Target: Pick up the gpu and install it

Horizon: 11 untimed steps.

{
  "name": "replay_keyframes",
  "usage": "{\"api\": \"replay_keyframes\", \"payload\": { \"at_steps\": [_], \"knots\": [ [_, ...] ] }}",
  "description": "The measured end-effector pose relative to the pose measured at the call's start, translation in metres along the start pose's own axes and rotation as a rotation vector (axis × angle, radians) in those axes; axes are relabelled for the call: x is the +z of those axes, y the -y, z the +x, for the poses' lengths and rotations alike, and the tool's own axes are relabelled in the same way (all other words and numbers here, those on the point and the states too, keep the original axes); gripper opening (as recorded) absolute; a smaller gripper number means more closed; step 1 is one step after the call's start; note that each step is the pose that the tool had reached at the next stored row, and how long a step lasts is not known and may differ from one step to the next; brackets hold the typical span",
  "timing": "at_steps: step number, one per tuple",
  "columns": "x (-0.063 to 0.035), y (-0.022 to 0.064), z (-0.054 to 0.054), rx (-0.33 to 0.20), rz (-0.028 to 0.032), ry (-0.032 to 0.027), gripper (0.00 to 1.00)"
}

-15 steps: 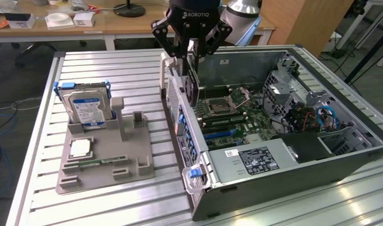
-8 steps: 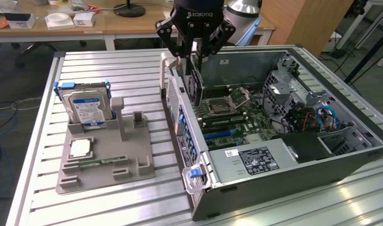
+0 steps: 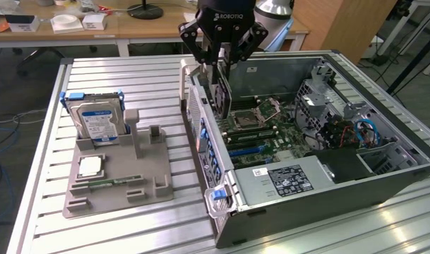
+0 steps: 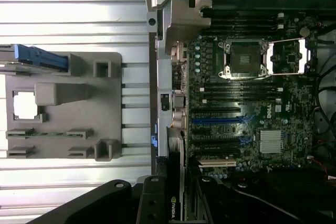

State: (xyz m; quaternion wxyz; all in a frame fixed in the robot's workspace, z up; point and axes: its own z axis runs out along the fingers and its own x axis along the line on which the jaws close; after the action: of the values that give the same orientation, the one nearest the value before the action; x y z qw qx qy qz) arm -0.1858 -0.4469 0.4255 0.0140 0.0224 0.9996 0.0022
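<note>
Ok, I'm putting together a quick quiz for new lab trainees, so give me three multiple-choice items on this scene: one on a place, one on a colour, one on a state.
1. Where is the gpu?
A. Lying in the grey fixture.
B. Held upright by the gripper over the computer case.
C. On the wooden desk.

2. What colour are the rails on the hard drive?
A. Red.
B. Blue.
C. Yellow.

3. How is the computer case?
A. Shut by a side panel.
B. Open, with the motherboard exposed.
C. Turned upside down.

Answers:
1 B: the gripper is closed on the card, which hangs edge-down near the case's rear wall.
2 B: blue strips run along the drive's sides.
3 B: the board and its slots show from above.
</note>
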Motion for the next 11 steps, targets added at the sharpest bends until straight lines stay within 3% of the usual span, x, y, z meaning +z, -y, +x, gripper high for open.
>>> {"api": "replay_keyframes", "payload": {
  "at_steps": [11],
  "knots": [
    [0.0003, -0.0008, -0.0075, 0.000, 0.0000, 0.0000, 0.26]
  ]
}}
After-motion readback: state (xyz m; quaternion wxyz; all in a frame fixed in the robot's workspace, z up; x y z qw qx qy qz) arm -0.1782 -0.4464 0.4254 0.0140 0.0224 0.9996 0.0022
